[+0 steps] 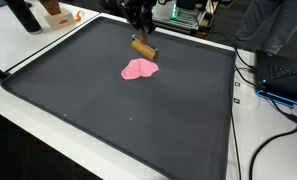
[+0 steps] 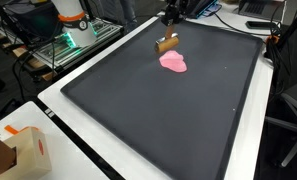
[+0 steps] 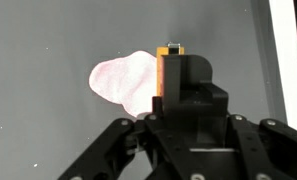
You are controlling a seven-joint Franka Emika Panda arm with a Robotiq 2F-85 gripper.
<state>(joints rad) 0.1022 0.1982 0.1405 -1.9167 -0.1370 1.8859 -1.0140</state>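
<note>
My gripper (image 1: pixel 141 30) hangs over the far part of a black mat (image 1: pixel 108 110), shut on a brown wooden roller (image 1: pixel 144 47). In an exterior view the roller (image 2: pixel 167 44) tilts just above the mat. A pink piece of dough (image 1: pixel 140 69) lies flat on the mat right beside it, also in an exterior view (image 2: pixel 173 62). In the wrist view the roller (image 3: pixel 168 70) stands out ahead of the gripper (image 3: pixel 176 88), pressed against a black finger (image 3: pixel 195 78). The dough (image 3: pixel 123 82) lies to its left. The roller's lower end is hidden by the gripper body.
The mat (image 2: pixel 168 120) covers most of a white table (image 2: pixel 63 100). Cables and a blue-lit laptop (image 1: pixel 286 82) sit off one side. A cardboard box (image 2: pixel 18 150) stands at a table corner. Equipment with a green glow (image 2: pixel 73 35) stands beyond the mat.
</note>
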